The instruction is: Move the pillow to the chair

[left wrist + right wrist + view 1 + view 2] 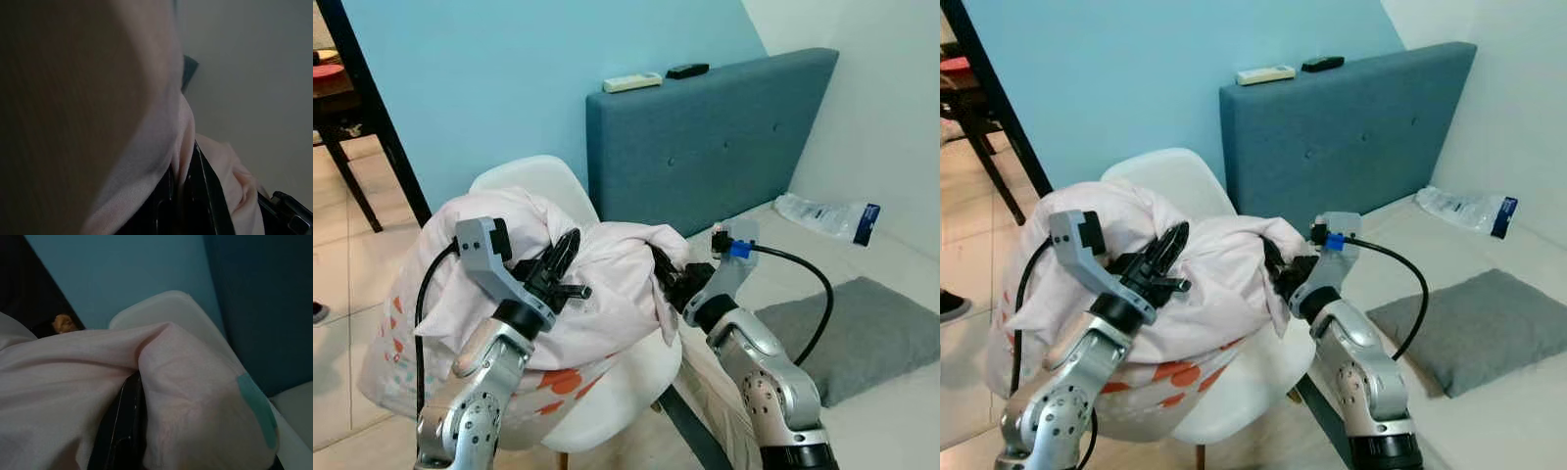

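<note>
Both grippers, left [570, 257] and right [668, 274], have jaws pinched on the pillow [607, 284] over the chair [524, 176]. I'd lower it squarely onto the seat before letting go.

Chair: white chair [626, 387], pink pillow [607, 284] held over seat
Bed: bed [901, 269], grey cushion [867, 333], plastic packet [827, 215]

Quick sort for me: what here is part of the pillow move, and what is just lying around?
Job in hand:
- pillow, pale pink, over the chair seat
- white chair
- left gripper and right gripper, both clamped on the pillow

Lying about:
- grey cushion
- plastic packet
- white remote and black remote on the blue headboard
</note>
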Controlling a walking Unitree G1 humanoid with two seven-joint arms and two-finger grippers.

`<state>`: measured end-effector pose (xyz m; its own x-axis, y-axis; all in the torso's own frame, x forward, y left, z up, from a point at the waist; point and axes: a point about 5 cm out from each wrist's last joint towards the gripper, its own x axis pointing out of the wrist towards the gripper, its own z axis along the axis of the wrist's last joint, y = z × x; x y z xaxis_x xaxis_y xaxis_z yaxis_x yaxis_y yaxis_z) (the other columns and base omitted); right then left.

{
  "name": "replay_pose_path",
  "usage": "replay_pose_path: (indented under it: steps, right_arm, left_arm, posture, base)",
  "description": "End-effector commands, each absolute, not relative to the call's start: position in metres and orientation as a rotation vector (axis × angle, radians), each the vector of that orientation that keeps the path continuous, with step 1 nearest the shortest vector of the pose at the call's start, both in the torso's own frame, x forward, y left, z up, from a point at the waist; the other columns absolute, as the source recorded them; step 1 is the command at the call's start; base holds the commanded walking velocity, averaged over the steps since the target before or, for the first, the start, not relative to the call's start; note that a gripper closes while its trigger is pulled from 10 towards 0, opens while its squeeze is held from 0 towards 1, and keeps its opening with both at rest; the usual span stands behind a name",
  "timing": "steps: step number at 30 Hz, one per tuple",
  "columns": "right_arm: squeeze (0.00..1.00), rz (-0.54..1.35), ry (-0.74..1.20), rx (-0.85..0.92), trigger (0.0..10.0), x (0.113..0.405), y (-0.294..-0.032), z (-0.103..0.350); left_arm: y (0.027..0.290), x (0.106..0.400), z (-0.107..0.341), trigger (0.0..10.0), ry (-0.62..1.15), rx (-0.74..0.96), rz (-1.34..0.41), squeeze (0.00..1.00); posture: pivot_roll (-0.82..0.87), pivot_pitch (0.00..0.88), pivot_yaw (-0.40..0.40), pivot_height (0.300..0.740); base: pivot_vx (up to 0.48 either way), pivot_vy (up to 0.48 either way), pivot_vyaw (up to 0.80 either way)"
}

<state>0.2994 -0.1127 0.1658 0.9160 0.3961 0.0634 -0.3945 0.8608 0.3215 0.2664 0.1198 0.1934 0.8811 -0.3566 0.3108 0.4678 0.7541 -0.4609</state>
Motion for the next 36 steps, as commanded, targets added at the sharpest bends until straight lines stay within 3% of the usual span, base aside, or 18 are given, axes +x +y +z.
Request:
replay_pose_path:
  steps: [1, 8, 16, 30, 36]
  right_arm:
    - [0.00, 0.372, -0.104, 0.313, 10.0, 0.300, -0.122, 0.183]
    - [0.00, 0.398, -0.107, 0.291, 10.0, 0.298, -0.120, 0.182]
    - [0.00, 0.459, -0.086, 0.235, 10.0, 0.293, -0.116, 0.177]
    - [0.00, 0.403, -0.091, 0.216, 10.0, 0.296, -0.123, 0.177]
    - [0.00, 0.322, -0.073, 0.207, 10.0, 0.302, -0.131, 0.173]
  left_arm:
    - [0.118, 0.268, 0.189, 10.0, -0.181, -0.560, -0.449, 0.00]
    - [0.121, 0.271, 0.188, 10.0, -0.178, -0.579, -0.416, 0.00]
    - [0.122, 0.271, 0.187, 10.0, -0.180, -0.578, -0.402, 0.00]
    - [0.121, 0.272, 0.186, 10.0, -0.175, -0.580, -0.393, 0.00]
    - [0.119, 0.273, 0.184, 10.0, -0.155, -0.558, -0.408, 0.00]
  posture:
    - [0.00, 0.011, 0.001, 0.740]
    - [0.00, 0.012, 0.000, 0.740]
    - [0.00, 0.015, -0.004, 0.740]
    - [0.00, 0.015, -0.005, 0.740]
    - [0.00, 0.008, -0.002, 0.740]
  base:
    - [0.000, -0.240, 0.00]
    - [0.000, -0.034, 0.00]
    - [0.000, 0.000, 0.78]
    - [0.000, 0.000, 0.79]
    - [0.000, 0.000, 0.00]
